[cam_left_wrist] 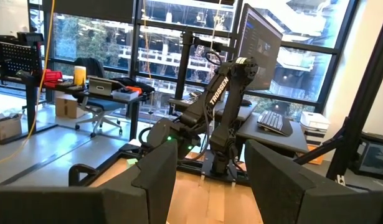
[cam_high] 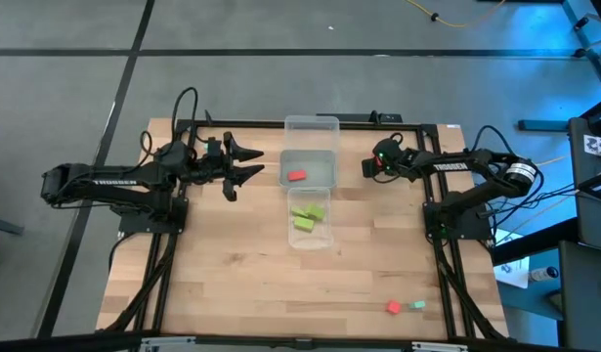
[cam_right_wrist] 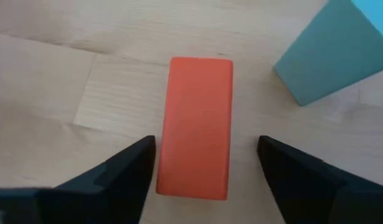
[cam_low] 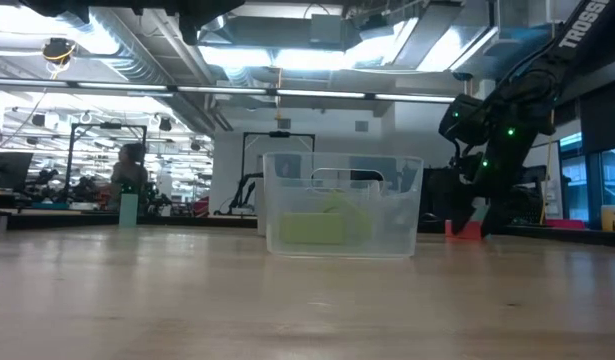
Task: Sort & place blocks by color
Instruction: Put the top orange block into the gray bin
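Observation:
A red bar-shaped block (cam_right_wrist: 194,124) lies flat on the wood, with a mint teal block (cam_right_wrist: 331,50) close beside it. My right gripper (cam_right_wrist: 207,146) points down over the red bar at the table's far right (cam_high: 370,164). It is open, one finger on each side of the bar, with wood showing in between. In the low view the red bar (cam_low: 464,230) sits at that gripper's (cam_low: 477,215) foot. My left gripper (cam_high: 253,161) hangs open in the air left of the trays, holding nothing. Another red block (cam_high: 393,307) and a teal block (cam_high: 417,305) lie near the near right edge.
Three clear trays stand in a column at the table's middle. The far tray (cam_high: 312,125) holds nothing, the middle tray (cam_high: 324,161) holds a red block (cam_high: 297,176), and the near tray (cam_high: 298,240) holds lime blocks (cam_high: 307,217). Bare wood spreads to the left and toward the near edge.

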